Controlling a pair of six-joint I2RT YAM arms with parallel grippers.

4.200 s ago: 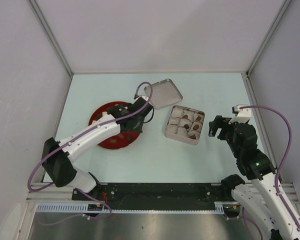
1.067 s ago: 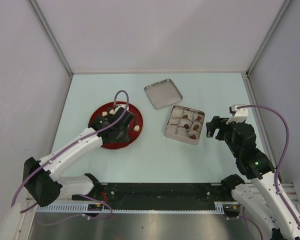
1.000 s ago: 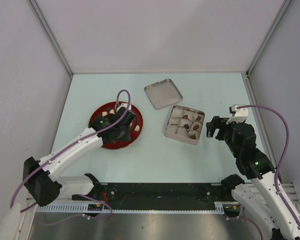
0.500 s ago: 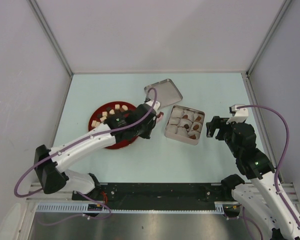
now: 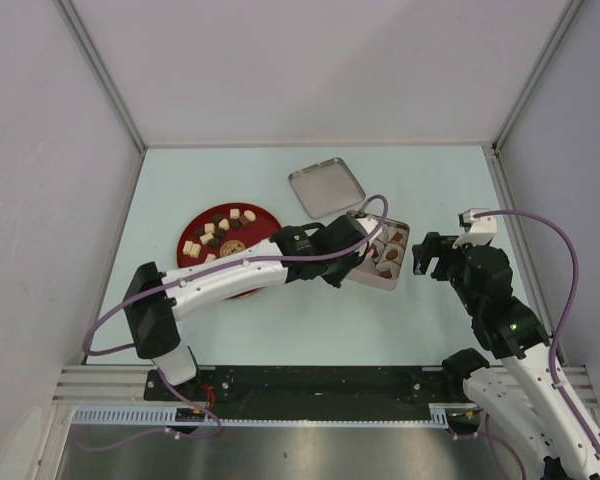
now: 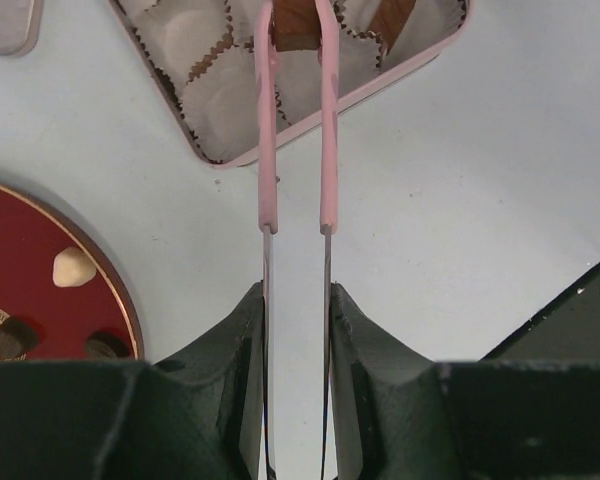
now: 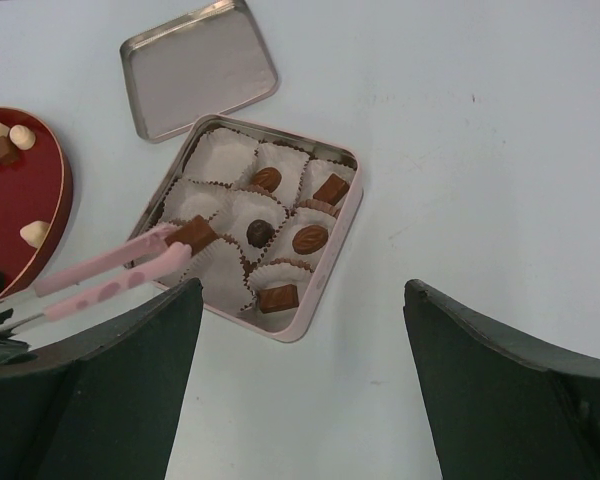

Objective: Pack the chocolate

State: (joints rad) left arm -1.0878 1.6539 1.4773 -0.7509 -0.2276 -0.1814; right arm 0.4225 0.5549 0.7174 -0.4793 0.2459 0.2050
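Left gripper [image 6: 296,335] clenches pink tweezers [image 6: 267,150]; their tips pinch a brown chocolate [image 7: 193,233] over the tin's [image 7: 332,262] paper cups [image 7: 225,155]. Right gripper [image 5: 427,255] is spread wide, beside the tin.

In the top view, the left arm [image 5: 220,280] is rising from its base near 7 o'clock, folding sharply at the elbow and lying stretched low toward 2 o'clock. The left gripper [image 5: 342,243] is pinching a pair of pink tongs [image 6: 270,150] between its narrowly set fingers [image 6: 230,350]. The right arm [image 5: 500,320] is leaning from 5 o'clock toward 11 o'clock. The right gripper [image 5: 427,253] is pointing toward 9 o'clock, its jaws standing wide apart.
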